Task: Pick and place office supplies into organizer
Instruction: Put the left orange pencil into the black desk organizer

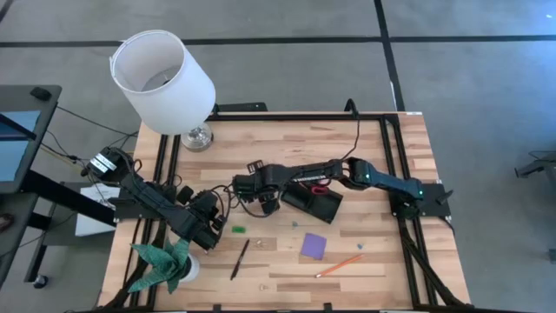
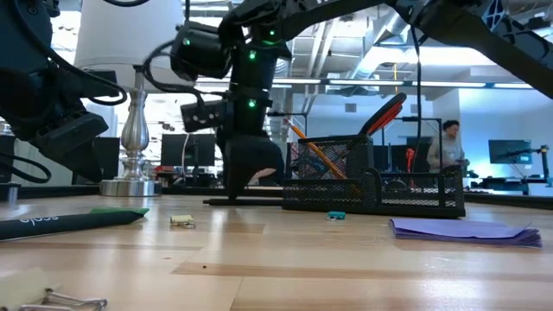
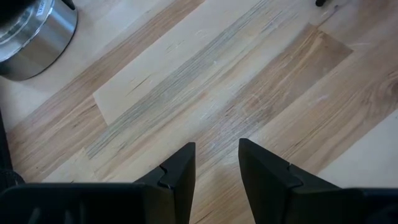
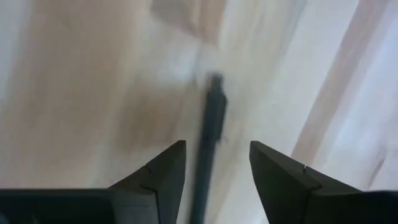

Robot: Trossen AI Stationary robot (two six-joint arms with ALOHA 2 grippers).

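**My right jaws spread over a black pen**

My right gripper (image 4: 211, 180) hangs with fingers apart over a black pen (image 4: 210, 130), a slim dark stick, blurred, seemingly lying on the wood between them. To grip well, I should centre it, then close. The organizer (image 1: 313, 202), a black mesh tray, sits at three o'clock. My left gripper (image 3: 216, 174) waits part-open, empty.

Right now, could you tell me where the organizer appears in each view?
High view: organizer near the table's middle, lying at a slant.
Low view: right of centre, with the red scissors sticking up out of it.
Left wrist view: not in it.
Right wrist view: not in it.
Shared landmark: the lamp base, also at left in the low view and in a corner of the left wrist view.
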